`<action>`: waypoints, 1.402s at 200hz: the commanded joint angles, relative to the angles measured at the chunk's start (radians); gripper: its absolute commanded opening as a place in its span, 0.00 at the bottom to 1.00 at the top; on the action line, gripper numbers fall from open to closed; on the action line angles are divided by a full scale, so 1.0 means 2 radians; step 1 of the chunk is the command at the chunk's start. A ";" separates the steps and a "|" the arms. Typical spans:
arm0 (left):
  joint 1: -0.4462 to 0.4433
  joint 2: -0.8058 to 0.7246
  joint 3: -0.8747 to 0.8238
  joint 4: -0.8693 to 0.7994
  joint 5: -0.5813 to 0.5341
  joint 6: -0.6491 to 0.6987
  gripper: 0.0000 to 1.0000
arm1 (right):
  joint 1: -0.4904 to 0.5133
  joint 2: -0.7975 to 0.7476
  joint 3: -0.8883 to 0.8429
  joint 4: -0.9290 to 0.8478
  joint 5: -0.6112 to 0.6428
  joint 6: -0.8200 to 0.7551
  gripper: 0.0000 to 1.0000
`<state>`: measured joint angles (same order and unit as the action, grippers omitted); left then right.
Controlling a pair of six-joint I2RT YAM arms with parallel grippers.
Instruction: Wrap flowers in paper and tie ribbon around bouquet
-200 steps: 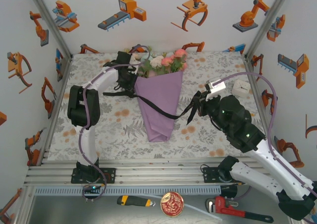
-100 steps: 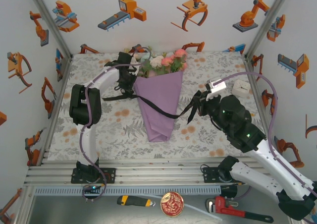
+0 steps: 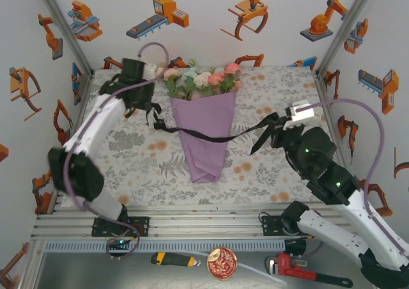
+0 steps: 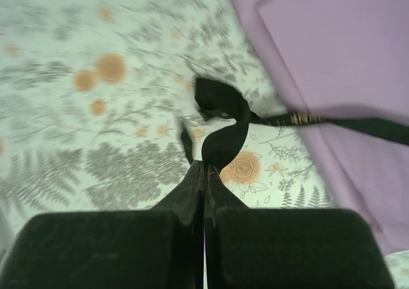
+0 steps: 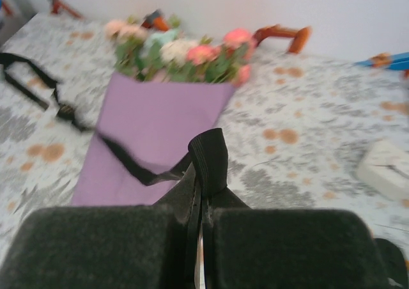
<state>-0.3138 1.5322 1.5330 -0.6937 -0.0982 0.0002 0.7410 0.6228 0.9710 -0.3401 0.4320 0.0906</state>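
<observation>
We see the long, narrow black fabric ribbon (image 3: 211, 139) stretched across the purple paper cone of the pink, cream and blue bouquet (image 3: 204, 113). The bouquet lies mid-table on the grey floral tablecloth (image 3: 128, 151), blooms toward twelve o'clock. At its ten o'clock the left gripper (image 4: 203, 171) pinches one ribbon end, fingers pressed together; at three o'clock the right gripper (image 5: 201, 177) clamps the other end.
</observation>
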 commanded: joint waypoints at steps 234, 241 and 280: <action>0.209 -0.354 -0.271 -0.003 -0.142 -0.289 0.00 | -0.002 -0.158 -0.124 -0.144 0.146 0.163 0.00; 0.242 -0.338 -0.261 0.001 -0.113 -0.292 0.00 | -0.001 -0.161 -0.132 -0.151 0.133 0.178 0.00; 0.381 -0.260 -0.237 0.040 0.023 -0.333 0.00 | -0.002 -0.185 -0.176 -0.179 0.089 0.215 0.00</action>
<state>0.3511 0.9447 1.0252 -0.6815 -0.2581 -0.6128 0.7357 0.2829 0.6598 -0.6529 0.6689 0.4160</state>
